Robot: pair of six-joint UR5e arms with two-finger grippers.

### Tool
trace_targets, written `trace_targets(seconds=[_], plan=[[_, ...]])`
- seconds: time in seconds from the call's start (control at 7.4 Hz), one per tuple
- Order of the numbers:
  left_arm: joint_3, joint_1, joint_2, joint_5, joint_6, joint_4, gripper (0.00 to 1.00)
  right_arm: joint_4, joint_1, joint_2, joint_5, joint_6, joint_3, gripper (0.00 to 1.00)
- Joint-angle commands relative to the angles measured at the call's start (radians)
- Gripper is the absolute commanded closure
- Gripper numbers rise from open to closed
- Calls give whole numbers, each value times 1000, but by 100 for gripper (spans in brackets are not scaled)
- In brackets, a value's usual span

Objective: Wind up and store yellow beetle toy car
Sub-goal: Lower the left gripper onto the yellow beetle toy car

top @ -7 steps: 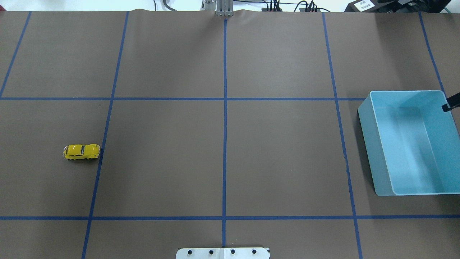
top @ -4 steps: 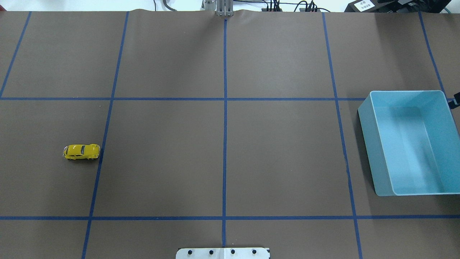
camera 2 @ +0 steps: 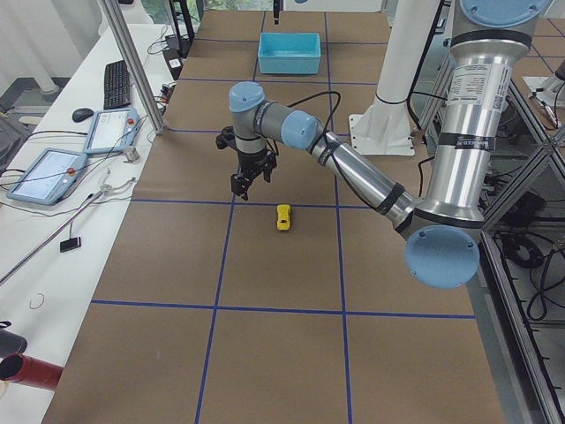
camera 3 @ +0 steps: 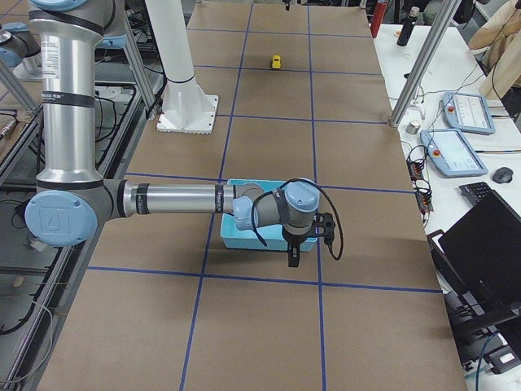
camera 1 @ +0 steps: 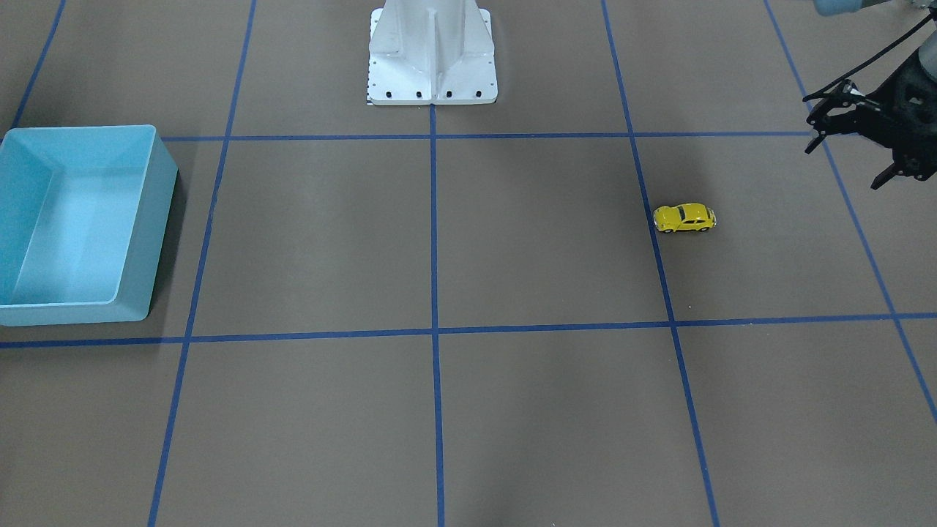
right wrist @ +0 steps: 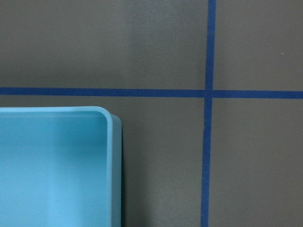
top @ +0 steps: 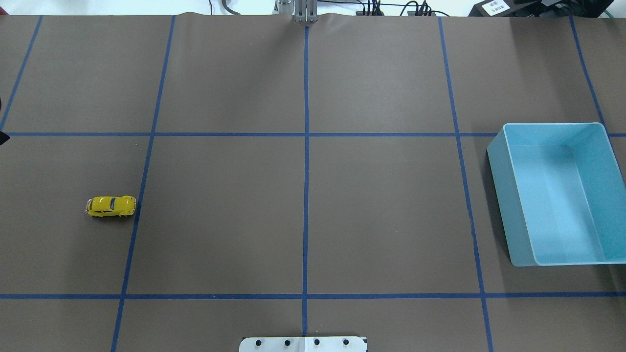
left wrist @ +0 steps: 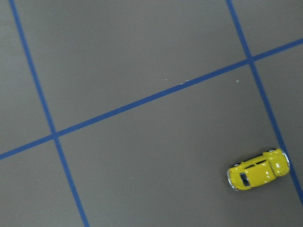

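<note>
The yellow beetle toy car [top: 111,206] stands on its wheels on the brown table at the left, beside a blue tape line. It also shows in the front view [camera 1: 684,218], the left side view [camera 2: 283,216] and the left wrist view [left wrist: 258,169]. My left gripper [camera 1: 842,167] is open and empty. It hovers above the table, off to the car's side, and is apart from it [camera 2: 245,187]. The light blue bin [top: 501,205] stands empty at the far right. My right gripper [camera 3: 291,247] hangs beside the bin's outer corner; it is open.
The robot's white base plate [camera 1: 432,51] sits at the table's middle near edge. Blue tape lines cross the brown cover. The right wrist view shows the bin's corner [right wrist: 113,165]. Metal posts and an operator desk with tablets [camera 2: 53,172] stand beyond the table's far side.
The dark tip of the right gripper by the bin has slid out of the overhead view to the right. A dark bit of the left gripper now shows at its left edge. The car has not moved.
</note>
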State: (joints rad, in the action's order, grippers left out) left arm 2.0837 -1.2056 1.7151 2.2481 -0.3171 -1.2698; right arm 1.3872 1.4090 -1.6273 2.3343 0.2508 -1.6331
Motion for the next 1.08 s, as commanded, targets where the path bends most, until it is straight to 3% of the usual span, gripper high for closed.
trace_targets(seconds=[0.0, 0.27, 0.54, 0.68, 0.81, 0.95], plan=[[3, 93, 58, -65, -248, 1, 0, 3, 28, -17, -13, -1, -23, 0], [6, 212, 96, -143, -302, -5, 0, 129, 86, -34, -1, -1, -120, 0], [19, 361, 104, -153, -309, -25, 1, 234, 87, -22, -1, -4, -146, 0], [19, 445, 107, -186, -306, -25, 1, 234, 94, -23, -1, -20, -149, 0], [16, 483, 103, -265, -307, -23, 1, 234, 94, -13, -6, -59, -151, 0], [9, 497, 92, -277, -309, -22, 1, 234, 94, -14, -10, -59, -149, 0]])
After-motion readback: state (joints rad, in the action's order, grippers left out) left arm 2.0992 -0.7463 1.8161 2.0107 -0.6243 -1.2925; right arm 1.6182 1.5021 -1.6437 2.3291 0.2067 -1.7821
